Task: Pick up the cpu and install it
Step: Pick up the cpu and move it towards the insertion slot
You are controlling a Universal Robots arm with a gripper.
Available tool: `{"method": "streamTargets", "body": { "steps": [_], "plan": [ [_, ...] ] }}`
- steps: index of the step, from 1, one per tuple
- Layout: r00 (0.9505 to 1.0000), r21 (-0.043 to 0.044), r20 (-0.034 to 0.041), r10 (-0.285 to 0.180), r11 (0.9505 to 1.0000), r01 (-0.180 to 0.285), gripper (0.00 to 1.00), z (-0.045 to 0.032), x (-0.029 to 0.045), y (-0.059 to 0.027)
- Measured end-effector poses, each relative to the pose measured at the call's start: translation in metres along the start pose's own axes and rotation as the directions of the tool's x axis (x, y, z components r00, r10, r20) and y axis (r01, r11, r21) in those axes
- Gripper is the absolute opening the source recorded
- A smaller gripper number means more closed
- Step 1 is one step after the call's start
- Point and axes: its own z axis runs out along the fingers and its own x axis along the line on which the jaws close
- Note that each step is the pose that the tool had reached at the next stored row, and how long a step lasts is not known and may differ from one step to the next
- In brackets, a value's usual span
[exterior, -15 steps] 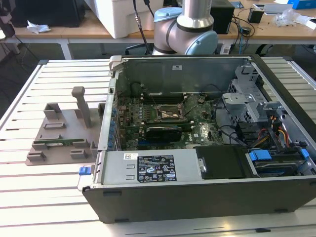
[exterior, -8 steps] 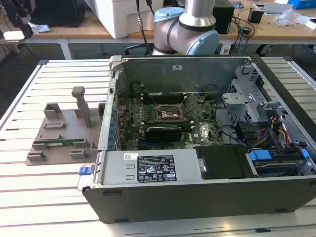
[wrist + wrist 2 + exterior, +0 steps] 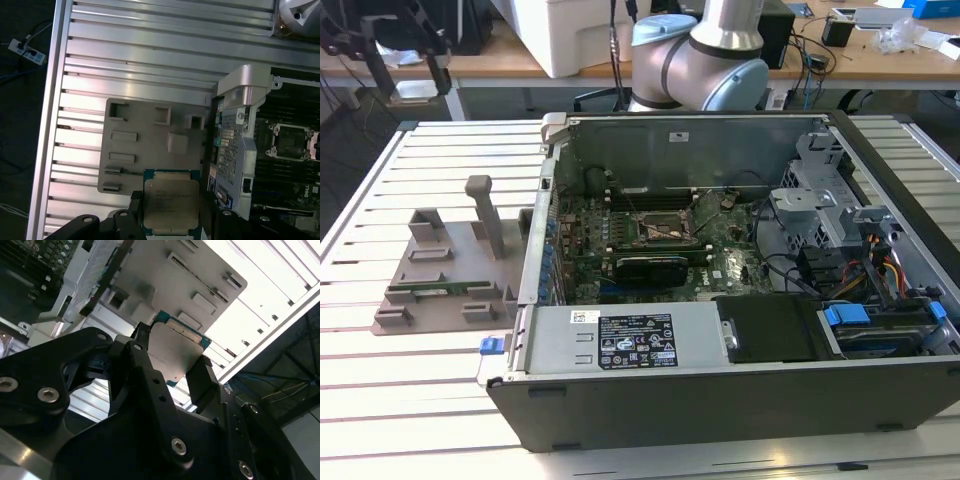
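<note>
gripper (image 3: pixel 171 212), nearest the lens, is clenched on the cpu (image 3: pixel 171 197), pinching two opposite edges with the silver top showing, above the grey fixture tray (image 3: pixel 145 140). empty socket (image 3: pixel 290 142) lies well apart, past the computer case (image 3: pixel 232 145) side wall. support: slatted aluminium table (image 3: pixel 150 60). room: cluttered desks (image 3: pixel 880 60) stand behind the arm (image 3: pixel 705 60) in the exterior view.

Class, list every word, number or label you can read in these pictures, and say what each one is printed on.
Black label on the computer case: it carries print and symbols, all too small to read.
White sticker next to it: too small to read.
Metal top of the cpu: faint lines of print, too blurred to read.
No text here is clear enough to quote.
</note>
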Motion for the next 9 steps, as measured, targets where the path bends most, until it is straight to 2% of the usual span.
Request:
{"method": "streamTargets", "body": {
  "steps": [2, 3, 5, 6, 8, 9],
  "plan": [
    [1.0000, -0.0002, -0.0009, 0.000, 1.0000, 0.000, 0.55, 0.0043, -0.0099, -0.0012],
    [1.0000, -0.0001, -0.0021, 0.000, 1.0000, 0.000, 0.55, 0.0076, -0.0185, -0.0022],
    [1.0000, -0.0002, -0.0033, 0.000, 1.0000, 0.000, 0.55, 0.0123, -0.0296, -0.0035],
    [1.0000, -0.0004, -0.0038, 0.000, 1.0000, 0.000, 0.55, 0.0158, -0.0381, -0.0045],
    [1.0000, -0.0005, -0.0047, 0.000, 1.0000, 0.000, 0.55, 0.0200, -0.0481, -0.0055],
    [1.0000, -0.0006, -0.0054, 0.000, 1.0000, 0.000, 0.55, 0.0237, -0.0572, -0.0064]
  ]
}}
